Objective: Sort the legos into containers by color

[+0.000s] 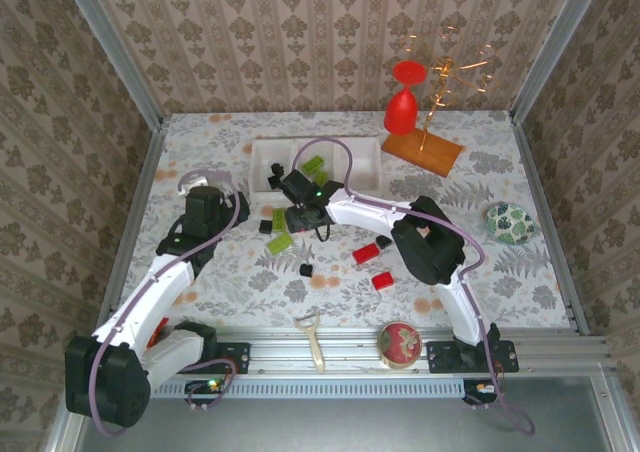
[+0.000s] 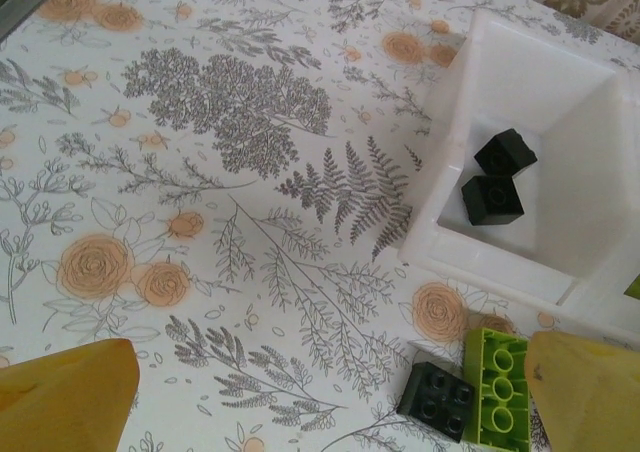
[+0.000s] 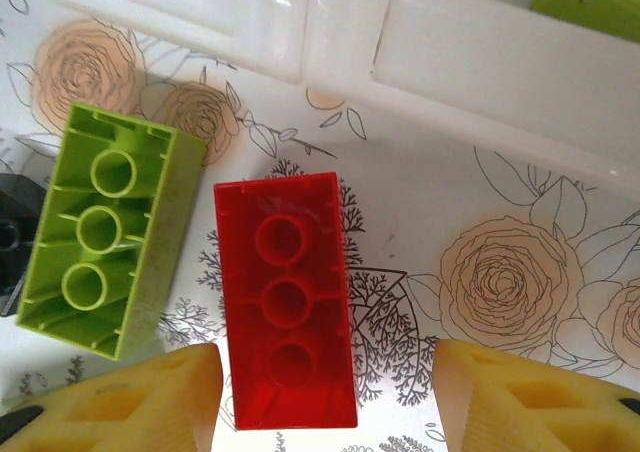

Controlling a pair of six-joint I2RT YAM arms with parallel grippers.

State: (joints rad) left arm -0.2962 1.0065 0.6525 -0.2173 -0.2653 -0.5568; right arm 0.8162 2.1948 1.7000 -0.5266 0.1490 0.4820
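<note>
my right gripper [image 3: 330, 397] has its jaws spread, a red lego [image 3: 285, 297] lying between them: rectangular, hollow underside up, three round tubes, flat on the table [image 3: 430, 202] beside a lime lego [image 3: 105, 242], near the white containers [image 3: 480, 62]. my left gripper [image 2: 330, 402] is spread too.

Beige damask wallpaper [image 1: 300, 42] closes the space in at nine, twelve and three o'clock. A floral tablecloth [image 1: 520, 272] with orange roses and grey ferns lies evenly lit. An aluminium rail [image 1: 350, 352] runs along six o'clock.
</note>
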